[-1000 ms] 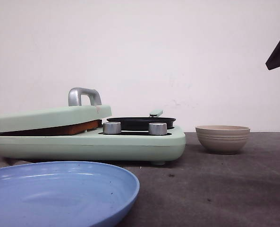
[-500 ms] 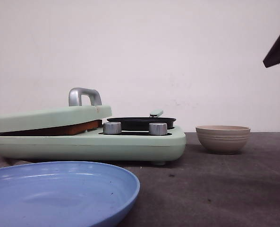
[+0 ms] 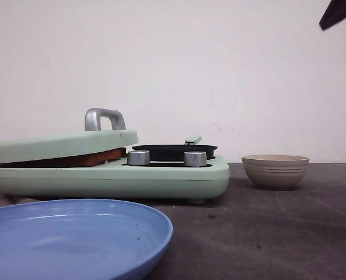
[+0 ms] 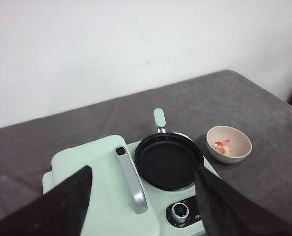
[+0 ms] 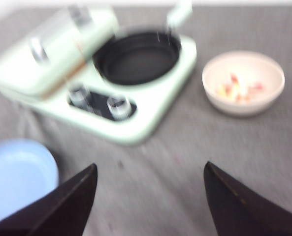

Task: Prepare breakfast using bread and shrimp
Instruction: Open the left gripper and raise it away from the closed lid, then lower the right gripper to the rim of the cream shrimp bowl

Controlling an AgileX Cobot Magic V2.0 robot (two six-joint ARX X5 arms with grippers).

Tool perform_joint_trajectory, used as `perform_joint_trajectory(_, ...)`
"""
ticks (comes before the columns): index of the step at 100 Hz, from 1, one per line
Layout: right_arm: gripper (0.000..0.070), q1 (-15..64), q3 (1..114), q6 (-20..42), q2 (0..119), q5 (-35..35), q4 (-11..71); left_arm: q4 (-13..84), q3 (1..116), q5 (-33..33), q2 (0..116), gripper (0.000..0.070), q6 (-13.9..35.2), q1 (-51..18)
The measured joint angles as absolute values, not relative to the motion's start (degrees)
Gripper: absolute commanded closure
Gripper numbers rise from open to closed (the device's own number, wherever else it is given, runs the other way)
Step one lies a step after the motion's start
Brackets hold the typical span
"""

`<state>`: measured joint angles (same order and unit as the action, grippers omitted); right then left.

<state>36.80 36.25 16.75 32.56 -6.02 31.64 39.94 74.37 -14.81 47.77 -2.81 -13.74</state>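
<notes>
The bread shows only as a brown crust edge under the shut lid of the mint-green cooker. The shrimp lies in the beige bowl to the right of the cooker; it also shows, blurred, in the right wrist view. My left gripper is open and empty, high above the lid's silver handle and the black pan. My right gripper is open and empty, high above the grey table in front of the cooker and bowl; only a dark tip of it shows in the front view.
A blue plate sits at the table's front left, also in the right wrist view. Two silver knobs are on the cooker's front. The beige bowl stands apart from the cooker on the grey cloth.
The right gripper has risen toward the top right corner of the front view. The cooker, bowl and plate have not moved.
</notes>
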Motion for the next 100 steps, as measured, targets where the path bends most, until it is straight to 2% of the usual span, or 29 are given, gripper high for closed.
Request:
perform_joint_trajectory(15, 0.0272, 36.18, 41.78, 15.77, 40.75, -6.00, 32.82, 34.00, 63.20, -13.98, 40.66, 0.0350, -1.26, -13.74)
perform_joint_trajectory(35, 0.0268, 31.24, 52.80, 12.88, 52.12, -5.93, 36.49, 32.82, 52.14, -9.63, 31.70, 0.0351, 1.28, -13.74)
perform_joint_trajectory(48, 0.0133, 26.24, 60.25, 10.15, 60.20, -4.14, 40.25, 32.91, 48.51, -6.72, 25.39, 0.0350, 1.85, -13.74)
perform_joint_trajectory(64, 0.0140, 19.99, 69.08, 8.27, 68.66, 0.54, 42.89, 34.96, 47.77, -3.66, 19.64, 0.0350, 2.13, -13.74)
perform_joint_trajectory(100, 0.0153, 10.09, 81.19, 7.25, 84.55, 4.56, 44.36, 43.35, 45.60, 1.43, 14.52, 0.0350, 1.43, -13.74)
